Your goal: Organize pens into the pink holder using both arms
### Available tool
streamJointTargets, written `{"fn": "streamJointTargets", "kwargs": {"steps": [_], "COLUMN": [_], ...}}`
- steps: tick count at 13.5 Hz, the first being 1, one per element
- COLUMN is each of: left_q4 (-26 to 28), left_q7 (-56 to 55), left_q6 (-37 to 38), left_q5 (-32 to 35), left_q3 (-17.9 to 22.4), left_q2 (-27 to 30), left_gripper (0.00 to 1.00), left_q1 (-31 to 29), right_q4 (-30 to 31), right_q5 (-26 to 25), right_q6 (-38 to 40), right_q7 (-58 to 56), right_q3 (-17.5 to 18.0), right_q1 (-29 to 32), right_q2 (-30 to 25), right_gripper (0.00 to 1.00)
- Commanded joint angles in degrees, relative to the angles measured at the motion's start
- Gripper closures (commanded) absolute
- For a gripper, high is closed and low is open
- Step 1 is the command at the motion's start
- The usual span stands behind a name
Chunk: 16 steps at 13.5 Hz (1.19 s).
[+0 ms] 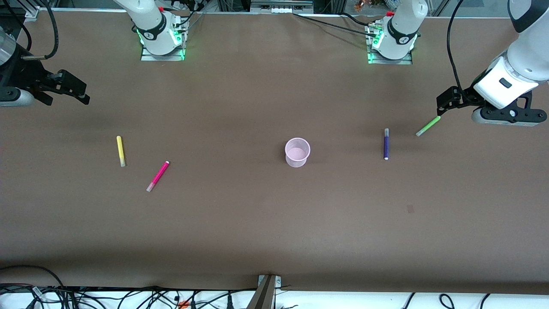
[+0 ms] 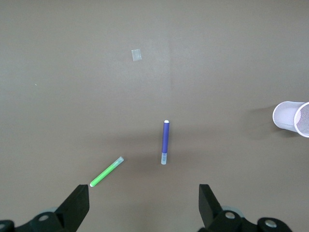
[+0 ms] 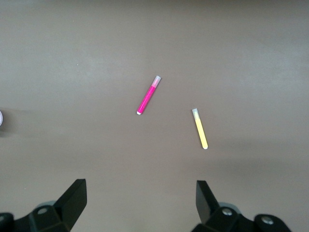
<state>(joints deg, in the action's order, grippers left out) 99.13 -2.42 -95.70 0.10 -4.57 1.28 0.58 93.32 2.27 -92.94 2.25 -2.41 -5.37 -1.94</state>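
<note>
The pink holder (image 1: 297, 152) stands upright and empty at the table's middle; it also shows in the left wrist view as the holder (image 2: 291, 117). A purple pen (image 1: 386, 144) (image 2: 165, 142) and a green pen (image 1: 428, 126) (image 2: 106, 172) lie toward the left arm's end. A yellow pen (image 1: 121, 151) (image 3: 200, 128) and a magenta pen (image 1: 158, 176) (image 3: 148, 95) lie toward the right arm's end. My left gripper (image 1: 446, 102) (image 2: 144, 193) hangs open high above the green pen's end, holding nothing. My right gripper (image 1: 81, 92) (image 3: 141, 187) hangs open over the table, apart from the yellow pen.
A small patch of tape (image 1: 410, 209) (image 2: 136, 55) is stuck to the brown table, nearer the front camera than the purple pen. A metal bracket (image 1: 268, 285) and loose cables (image 1: 128, 296) run along the table's front edge. Both arm bases (image 1: 162, 40) (image 1: 391, 45) stand at the back.
</note>
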Motion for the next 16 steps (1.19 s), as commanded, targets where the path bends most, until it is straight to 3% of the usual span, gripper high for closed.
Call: {"fn": "streamJointTargets", "kwargs": {"steps": [1, 4, 6, 11, 14, 16], "left_q4": [-1.48, -1.48, -2.35, -7.72, -11.83, -12.38], "left_q7": [-0.83, -0.74, -0.48, -0.39, 0.31, 0.66], "left_q6": [1.13, 1.13, 5.15, 12.73, 12.91, 8.03], "left_q5": [0.77, 0.86, 0.86, 0.25, 0.16, 0.95], "left_q3": [-0.09, -0.09, -0.18, -0.18, 0.09, 0.00], "left_q2": [-0.57, -0.57, -0.66, -6.71, -12.50, -16.81], "left_gripper": [0.00, 0.00, 0.00, 0.00, 0.00, 0.00], "left_q1": [0.22, 0.22, 0.22, 0.22, -1.00, -1.36], "right_q4": [-0.59, -0.59, -0.59, -0.59, -0.59, -0.68], "right_q5": [-0.16, -0.16, -0.07, -0.16, -0.16, -0.16], "right_q6": [0.13, 0.13, 0.13, 0.13, 0.13, 0.13], "right_q7": [0.48, 0.48, 0.48, 0.48, 0.48, 0.48], "right_q3": [0.21, 0.21, 0.21, 0.21, 0.21, 0.21], "right_q1": [0.01, 0.01, 0.09, 0.09, 0.01, 0.01], "right_q2": [0.09, 0.09, 0.09, 0.09, 0.09, 0.09], "right_gripper": [0.00, 0.00, 0.00, 0.00, 0.00, 0.00]}}
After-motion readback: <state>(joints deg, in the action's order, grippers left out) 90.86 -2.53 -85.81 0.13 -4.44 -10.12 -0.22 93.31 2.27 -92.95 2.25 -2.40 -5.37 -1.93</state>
